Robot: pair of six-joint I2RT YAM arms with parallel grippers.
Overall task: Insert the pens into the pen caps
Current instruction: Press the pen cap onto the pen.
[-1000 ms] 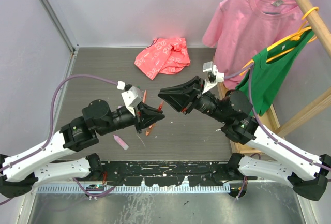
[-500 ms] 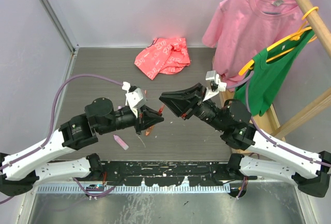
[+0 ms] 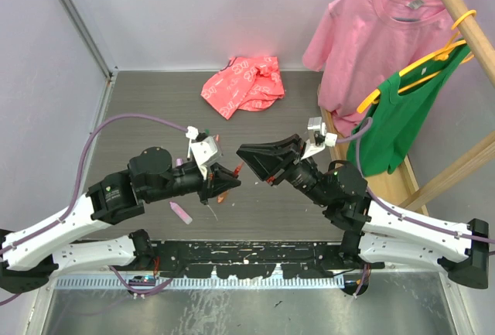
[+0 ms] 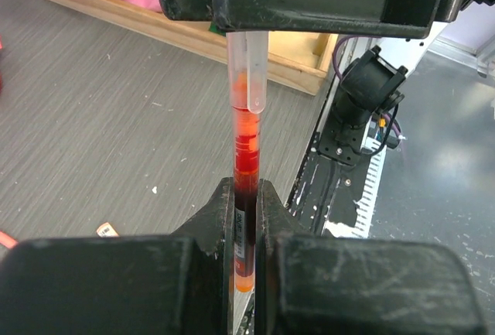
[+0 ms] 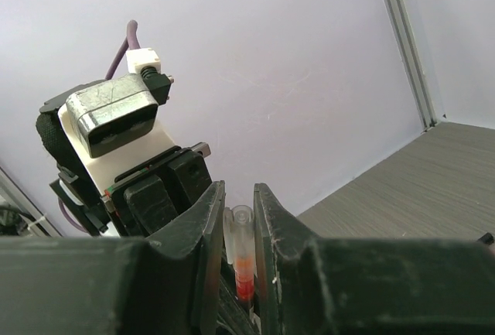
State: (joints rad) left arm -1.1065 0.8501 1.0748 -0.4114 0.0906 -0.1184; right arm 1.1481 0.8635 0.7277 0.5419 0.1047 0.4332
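Both arms are working above the middle of the tabletop [image 3: 155,111], and both have been sinking lower and nearer to the front edge over the last second: the right arm's wrist and elbow have dropped toward the table, and the left tool [image 3: 230,182] has slid a little toward the camera with it. The two tools are still meeting tip to tip, as they were a second ago.

The left tool [image 4: 246,219] is staying clamped on the dark red pen [image 4: 245,188], its fingers pressed against the barrel on either side, with the pen's orange-red section standing out past the fingertips. The right tool [image 5: 238,234] is gripping a clear, translucent pen cap [image 5: 240,230] between its fingers. In the left wrist view that cap [image 4: 247,72] is sitting in line with the pen and is overlapping the pen's tip, which is showing orange through the plastic; how far the tip is seated I cannot tell.

Elsewhere, a pink highlighter [image 3: 181,213] is lying on the tabletop below the left tool, and a red patterned cloth [image 3: 244,83] is lying crumpled toward the back.
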